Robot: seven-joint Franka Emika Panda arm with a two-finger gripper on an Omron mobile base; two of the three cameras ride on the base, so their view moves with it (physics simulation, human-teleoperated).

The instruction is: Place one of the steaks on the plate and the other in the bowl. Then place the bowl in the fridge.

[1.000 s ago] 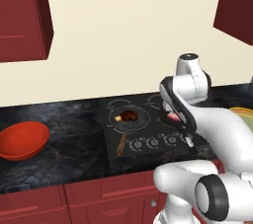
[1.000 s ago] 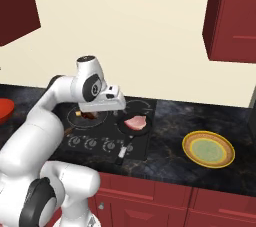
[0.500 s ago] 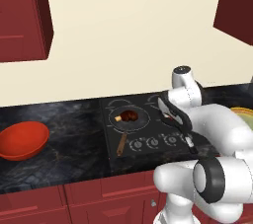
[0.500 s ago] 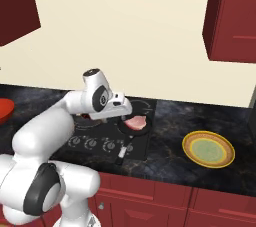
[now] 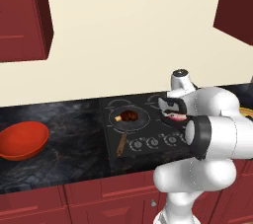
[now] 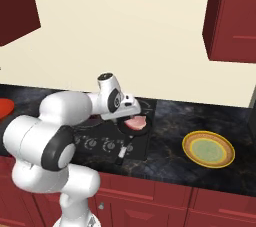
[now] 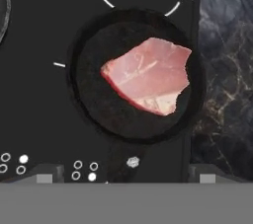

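Observation:
The pale pink steak lies flat in a small black frying pan on the stove's right burner, directly under my open gripper, whose fingertips stand wide apart. From the sides, the gripper hovers just above that pink steak. The dark brown steak sits in the left pan. The orange-red bowl rests far left on the counter. The yellow plate lies on the counter right of the stove. The fridge is out of view.
The black cooktop has a row of knobs along its front, and the left pan's wooden handle points toward me. Dark marble counter runs both ways. Red wall cabinets hang above on each side.
The arm has swung right and folded lower, bringing the hand down over the right pan with the pink steak. The steaks, bowl and plate have not moved.

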